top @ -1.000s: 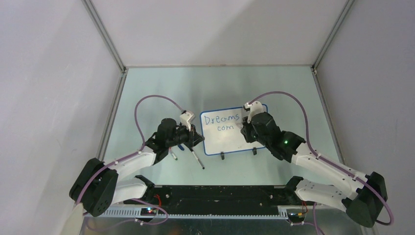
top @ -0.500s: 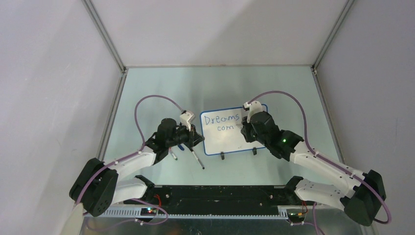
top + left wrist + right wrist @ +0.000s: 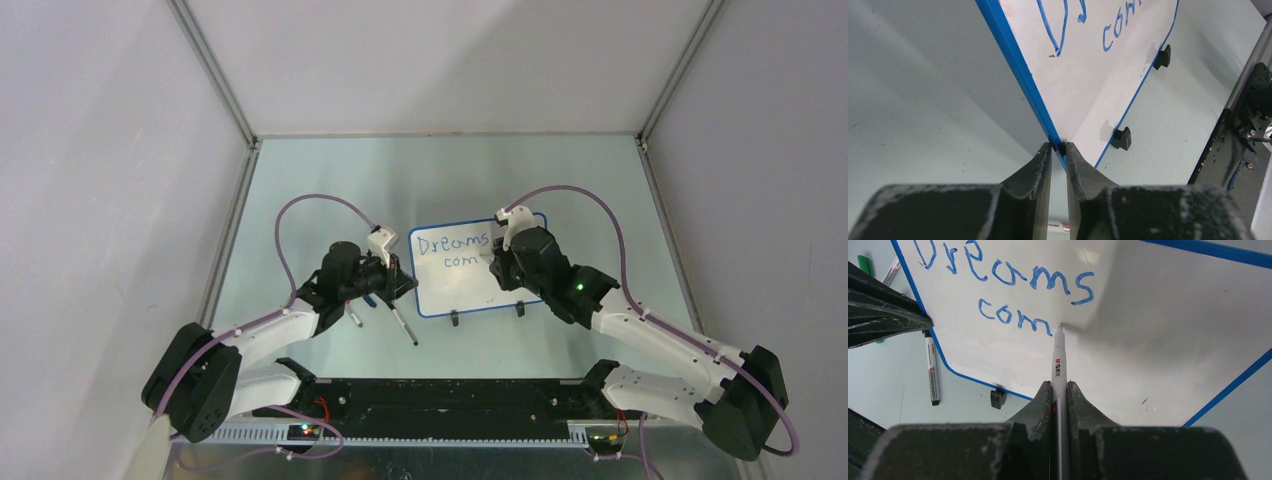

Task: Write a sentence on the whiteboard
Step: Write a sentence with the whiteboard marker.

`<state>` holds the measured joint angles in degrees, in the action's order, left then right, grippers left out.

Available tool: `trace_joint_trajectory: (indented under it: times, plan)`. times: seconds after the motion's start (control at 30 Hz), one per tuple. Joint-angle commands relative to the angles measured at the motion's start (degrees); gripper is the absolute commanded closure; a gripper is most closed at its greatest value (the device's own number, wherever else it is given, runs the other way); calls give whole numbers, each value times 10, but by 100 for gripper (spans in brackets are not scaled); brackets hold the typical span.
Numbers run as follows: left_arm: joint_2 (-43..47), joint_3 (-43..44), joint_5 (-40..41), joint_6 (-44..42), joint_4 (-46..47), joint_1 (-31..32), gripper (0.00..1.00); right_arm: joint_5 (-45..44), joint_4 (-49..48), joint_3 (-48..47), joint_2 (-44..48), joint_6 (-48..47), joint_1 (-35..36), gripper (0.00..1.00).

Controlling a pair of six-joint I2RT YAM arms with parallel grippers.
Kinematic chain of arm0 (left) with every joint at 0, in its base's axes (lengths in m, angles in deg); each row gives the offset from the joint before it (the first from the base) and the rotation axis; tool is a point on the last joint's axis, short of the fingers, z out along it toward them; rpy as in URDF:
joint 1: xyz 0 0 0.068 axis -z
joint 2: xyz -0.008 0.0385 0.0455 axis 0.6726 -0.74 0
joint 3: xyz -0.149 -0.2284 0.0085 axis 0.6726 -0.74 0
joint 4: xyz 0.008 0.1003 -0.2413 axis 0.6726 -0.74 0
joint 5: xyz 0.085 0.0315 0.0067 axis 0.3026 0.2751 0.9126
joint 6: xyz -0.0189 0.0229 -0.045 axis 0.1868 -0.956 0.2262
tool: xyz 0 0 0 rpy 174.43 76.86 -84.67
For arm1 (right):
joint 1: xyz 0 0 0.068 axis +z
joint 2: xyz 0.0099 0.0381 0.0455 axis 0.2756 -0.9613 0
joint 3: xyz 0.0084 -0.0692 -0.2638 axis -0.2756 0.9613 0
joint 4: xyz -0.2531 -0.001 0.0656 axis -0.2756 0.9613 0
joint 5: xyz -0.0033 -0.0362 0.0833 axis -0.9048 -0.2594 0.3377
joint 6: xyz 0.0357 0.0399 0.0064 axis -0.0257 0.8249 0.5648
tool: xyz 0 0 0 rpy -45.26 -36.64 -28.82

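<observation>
Writing the second line with the right gripper (image 3: 1059, 390), clamped tight on a white marker (image 3: 1058, 357), tip down at the surface of the whiteboard (image 3: 1168, 340) right after the "m" of "com". Reading the sentence (image 3: 1013, 287) so far as "Dreams" above "com", in blue, toward the board's left half, with plenty of bare white to the right and below. Standing on the table (image 3: 320, 180) between the two arms, clip feet (image 3: 1122, 138) along the near long edge. Pinched at its left blue rim by the left gripper (image 3: 1058, 150), jaws narrow on the thin edge, apparently to stop any sliding under the pen. For the next stroke, likely an "e" to finish "come": start just right of the "m", match the height of the neighbouring letters, press only lightly so as not to splay the tip or shove the board, and trace one small loop without lifting. Leave a clear gap before beginning "true", probably on a third line underneath, well above the lower rim. Hold the left grip firm throughout and avoid twisting the board. Stay off wet letters to prevent smudging. Ignore the spare markers (image 3: 932, 375) lying loose beside the board's left edge.
</observation>
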<state>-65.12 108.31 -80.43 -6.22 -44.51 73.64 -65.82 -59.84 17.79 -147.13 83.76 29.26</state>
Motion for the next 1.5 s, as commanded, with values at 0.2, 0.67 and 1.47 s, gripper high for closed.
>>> trace_joint_trajectory:
  times: [0.2,0.67,1.47]
  plan:
    - [11,11,-5,-13,9,4,80,-7,-12,0,-12,-3,-4,100]
    - [10,12,-5,-13,9,3,79,-35,9,0,0,8,-22,100]
    - [10,11,-5,-13,8,4,79,-4,-24,-14,-11,-5,-25,100]
